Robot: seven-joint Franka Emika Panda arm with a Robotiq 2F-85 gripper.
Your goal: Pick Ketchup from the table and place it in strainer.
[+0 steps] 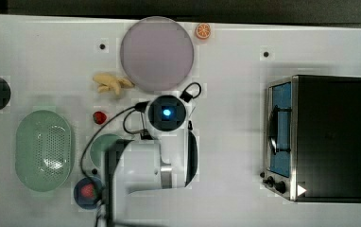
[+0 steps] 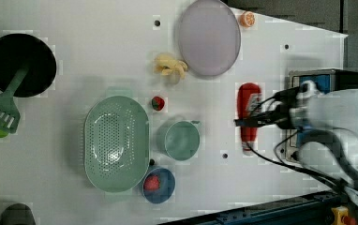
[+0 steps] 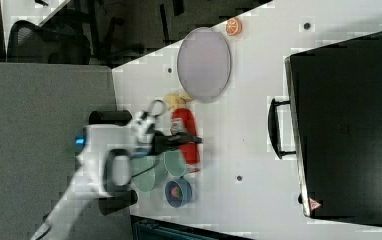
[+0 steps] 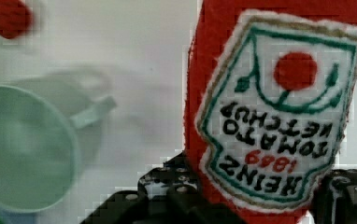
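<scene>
Carry step, as I read it. My gripper (image 4: 256, 205) sits at the ketchup (image 2: 249, 110), one dark finger (image 4: 167, 186) on each side of the labelled body; the pads press it, and the bottle fills the gap between them. The bottle is held flat above the table (image 2: 74, 56), just beside the cup (image 2: 182, 139) on the side away from the strainer (image 2: 116, 143), so the cup stands between the two. In the left view its long axis runs up and down the picture, parallel to the strainer's, broad end toward the plate (image 2: 208, 37), narrow end away from it; the fingers cross that axis. Next, I judge: carry over the cup, lower into the strainer lengthwise.
</scene>
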